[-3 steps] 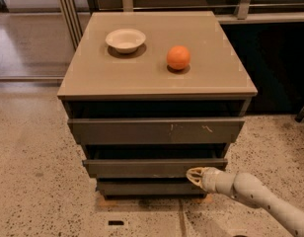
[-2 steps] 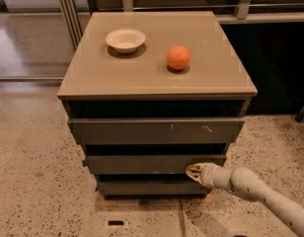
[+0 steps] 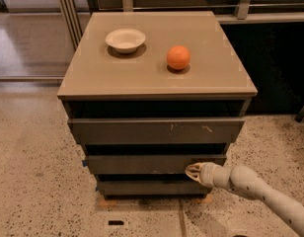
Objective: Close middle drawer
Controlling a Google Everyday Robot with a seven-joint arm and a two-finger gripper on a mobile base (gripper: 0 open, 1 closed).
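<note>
The middle drawer (image 3: 142,164) is a wide dark grey-brown panel with a plain front, in the cabinet's middle row. It sticks out a little less than the scratched top drawer (image 3: 157,131) above it. My gripper (image 3: 192,171) comes in from the lower right on a pale arm, and its tip touches the right part of the middle drawer's front. The bottom drawer (image 3: 152,186) sits below, set further back.
On the cabinet top (image 3: 93,78) stand a small white bowl (image 3: 125,39) and an orange (image 3: 178,57). Speckled floor (image 3: 33,181) lies in front and to the left. A dark wall panel (image 3: 280,68) is to the right, metal rails behind.
The gripper has moved a little away from the camera against the middle drawer's front, and the drawer has slid in; it stuck out further a second ago.
</note>
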